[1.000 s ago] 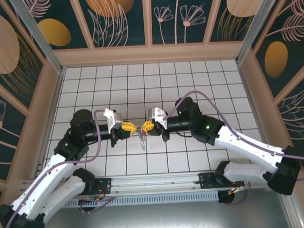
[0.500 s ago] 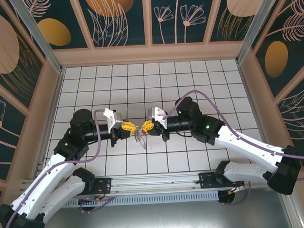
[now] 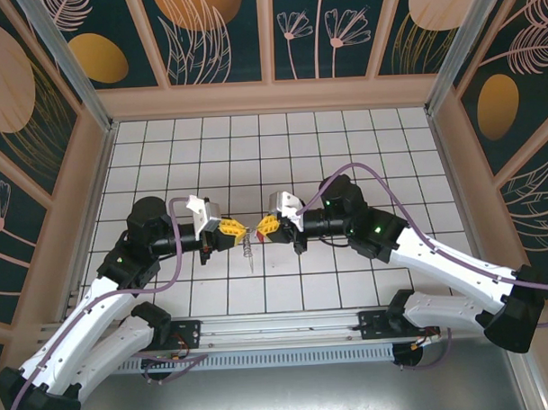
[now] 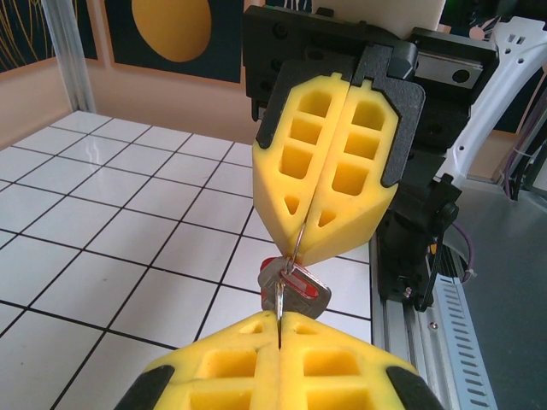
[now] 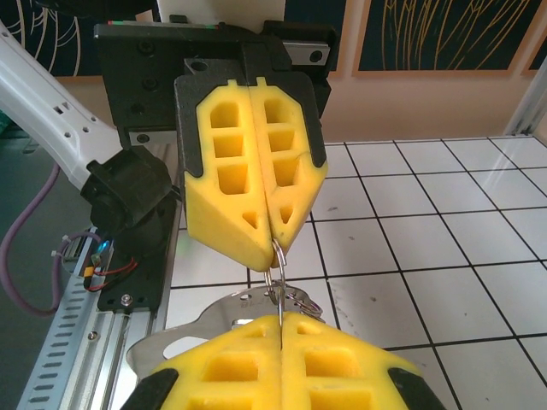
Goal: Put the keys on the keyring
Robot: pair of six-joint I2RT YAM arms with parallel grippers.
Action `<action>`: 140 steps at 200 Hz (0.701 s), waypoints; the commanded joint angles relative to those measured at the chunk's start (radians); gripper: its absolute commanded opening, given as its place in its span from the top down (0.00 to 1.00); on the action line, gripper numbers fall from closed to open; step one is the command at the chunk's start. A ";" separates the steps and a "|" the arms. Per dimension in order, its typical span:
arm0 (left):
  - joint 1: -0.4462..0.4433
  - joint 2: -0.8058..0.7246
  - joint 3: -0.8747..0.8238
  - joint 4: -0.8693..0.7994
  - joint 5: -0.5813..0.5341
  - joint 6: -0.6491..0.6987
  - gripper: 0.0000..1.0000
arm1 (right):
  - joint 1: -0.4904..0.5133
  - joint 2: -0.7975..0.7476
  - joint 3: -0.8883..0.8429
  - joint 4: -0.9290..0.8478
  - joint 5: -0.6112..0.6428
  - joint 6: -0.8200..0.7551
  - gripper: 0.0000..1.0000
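Pinches the thin pale grey wire keyring from both ends: left tool clamped tight on one side, right tool clamped tight on the other, tips almost meeting. Holds it in the air above the white tiled desk, near the middle. Carries the small silvery metal keys and a tiny red-headed piece bunched just under the ring, between the yellow foam pads.
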 commanded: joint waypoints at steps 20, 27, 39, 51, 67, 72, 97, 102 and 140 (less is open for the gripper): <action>-0.003 -0.012 -0.003 0.029 0.010 0.020 1.00 | 0.006 -0.006 -0.011 0.007 -0.009 0.014 1.00; -0.005 -0.013 -0.003 0.030 0.010 0.018 1.00 | 0.007 -0.003 -0.011 0.007 -0.011 0.012 1.00; -0.004 -0.013 -0.003 0.031 0.010 0.020 1.00 | 0.006 -0.001 -0.011 0.009 -0.013 0.012 1.00; -0.005 -0.012 -0.004 0.031 0.010 0.020 1.00 | 0.006 0.003 -0.011 0.012 -0.021 0.012 1.00; -0.004 -0.012 -0.004 0.031 0.010 0.020 1.00 | 0.006 0.010 -0.008 0.014 -0.032 0.014 1.00; -0.005 -0.012 -0.004 0.030 0.010 0.021 1.00 | 0.006 0.011 -0.008 0.017 -0.034 0.014 1.00; -0.005 -0.014 -0.004 0.030 0.009 0.020 1.00 | 0.006 0.017 -0.010 0.025 -0.040 0.018 1.00; -0.004 -0.013 -0.004 0.029 0.010 0.020 1.00 | 0.006 0.018 -0.011 0.025 -0.040 0.020 1.00; -0.005 -0.015 -0.005 0.029 0.010 0.020 1.00 | 0.005 0.013 -0.015 0.036 -0.025 0.025 1.00</action>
